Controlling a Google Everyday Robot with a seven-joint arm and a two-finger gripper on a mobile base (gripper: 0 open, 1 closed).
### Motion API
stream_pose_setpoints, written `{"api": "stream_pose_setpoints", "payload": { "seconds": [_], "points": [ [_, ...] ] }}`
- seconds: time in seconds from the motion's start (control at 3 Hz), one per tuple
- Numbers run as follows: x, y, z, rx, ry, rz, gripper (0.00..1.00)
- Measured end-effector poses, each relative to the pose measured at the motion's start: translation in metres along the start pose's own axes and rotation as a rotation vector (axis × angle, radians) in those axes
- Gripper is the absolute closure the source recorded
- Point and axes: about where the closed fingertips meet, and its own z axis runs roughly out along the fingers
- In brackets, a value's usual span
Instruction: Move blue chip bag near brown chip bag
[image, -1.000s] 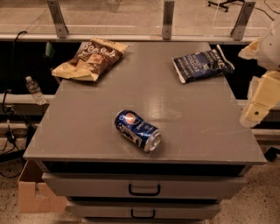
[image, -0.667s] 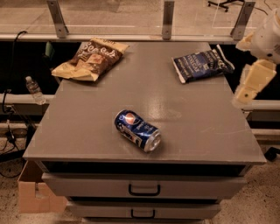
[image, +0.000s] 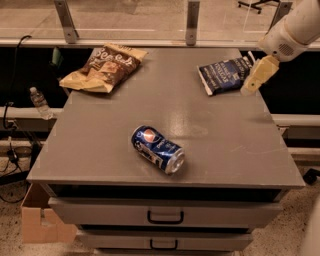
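Note:
The blue chip bag (image: 223, 74), dark navy with white lettering, lies flat at the table's far right. The brown chip bag (image: 104, 67), tan and dark brown, lies at the far left corner. My gripper (image: 257, 76) hangs from the white arm at the upper right. It is just right of the blue bag, at its right edge, above the table's right side. The two bags lie far apart, across the table's width.
A blue Pepsi can (image: 157, 149) lies on its side near the front middle of the grey table (image: 165, 115). Drawers with handles sit below. A cardboard box (image: 41, 223) and a water bottle (image: 39, 102) are on the left. A railing runs behind.
My gripper has moved down, left and farther from the camera, from beyond the table's right edge to the blue bag's right edge. The bags and the can have not moved.

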Motion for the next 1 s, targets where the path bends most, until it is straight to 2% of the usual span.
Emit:
{"api": "stream_pose_setpoints", "payload": {
  "seconds": [0.33, 0.67, 1.0],
  "points": [
    [0.002, -0.038, 0.048, 0.001, -0.036, 0.056, 0.00],
    [0.010, -0.062, 0.082, 0.007, -0.051, 0.113, 0.00],
    [0.021, -0.072, 0.090, 0.016, -0.053, 0.150, 0.16]
  ]
}}
